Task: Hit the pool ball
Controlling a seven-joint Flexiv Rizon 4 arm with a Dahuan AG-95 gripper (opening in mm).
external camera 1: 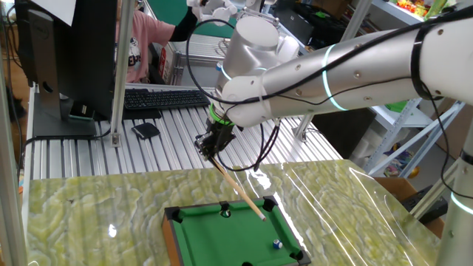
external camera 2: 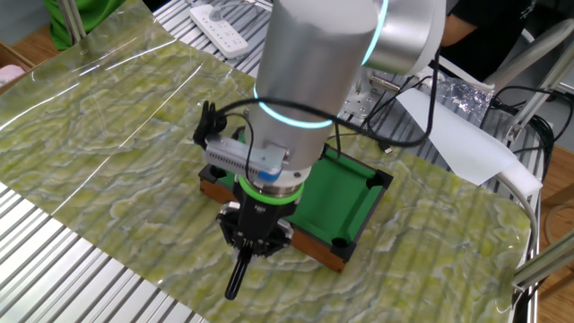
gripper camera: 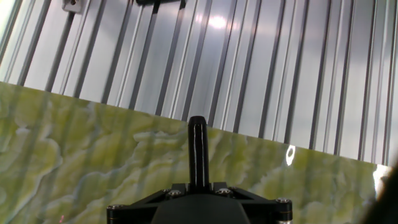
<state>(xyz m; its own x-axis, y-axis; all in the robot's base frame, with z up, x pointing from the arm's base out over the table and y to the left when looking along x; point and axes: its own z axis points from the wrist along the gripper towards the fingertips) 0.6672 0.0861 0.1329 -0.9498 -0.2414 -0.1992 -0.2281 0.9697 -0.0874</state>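
Silver arm (external camera 1: 355, 74) with a black pincer (external camera 1: 210, 145)

The links are smooth silver-grey tubes with a glossy rounded cap at the wrist (external camera 1: 255, 44); thin cyan light rings (external camera 1: 329, 77) circle the joints and small dark screws dot the shell. A bright green ring (external camera 2: 265, 190) sits above the black pincer mount. A grey camera box (external camera 2: 242, 157) is bolted at the wrist, and black cables (external camera 1: 259, 159) loop loosely from it. In the hand view the black pincer base (gripper camera: 199, 205) shows silver screw heads at its corners.
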